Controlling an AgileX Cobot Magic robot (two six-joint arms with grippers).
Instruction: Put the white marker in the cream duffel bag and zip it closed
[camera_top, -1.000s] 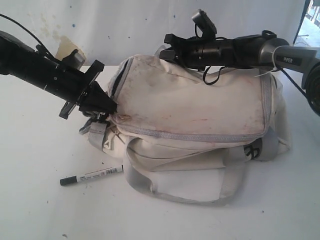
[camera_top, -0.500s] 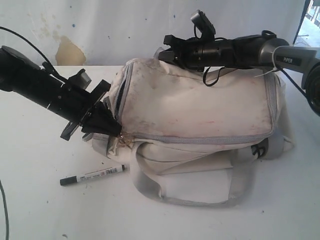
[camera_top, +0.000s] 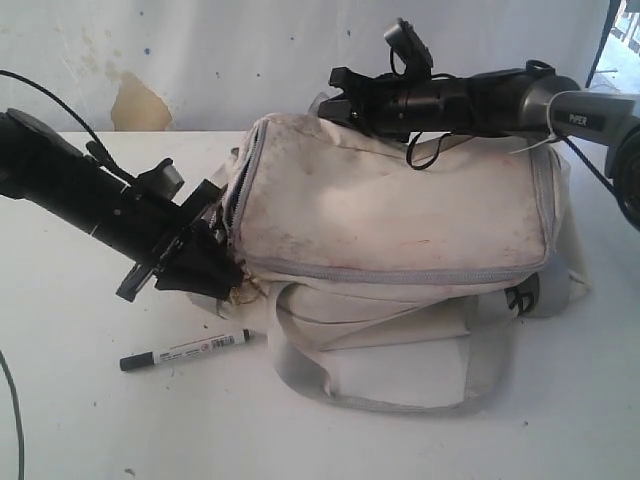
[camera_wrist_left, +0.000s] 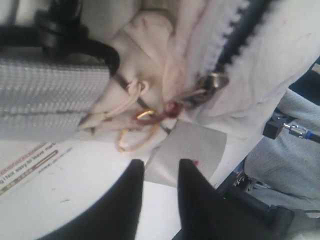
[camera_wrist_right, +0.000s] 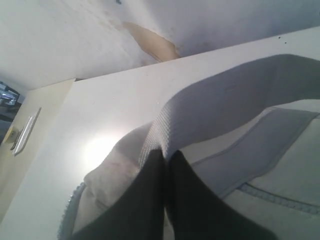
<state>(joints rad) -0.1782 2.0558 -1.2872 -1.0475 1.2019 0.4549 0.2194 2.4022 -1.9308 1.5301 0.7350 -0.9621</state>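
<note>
White tabletop, a bit scuffed; pale wall behind with a brown stain. One marker, one bag, two grippers. The marker lies on the table just in front of the bag's left end, outside it. Left gripper sits by the zipper pull, fingers slightly apart, holding nothing. Right gripper is pinched tight on a grey strap at the bag's top rear.

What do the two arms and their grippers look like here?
The left arm is all black; the right arm is black with a silver-grey link marked PIPER. The left gripper and right gripper have two tapered black fingers each. Thin black cables trail from both.
</note>
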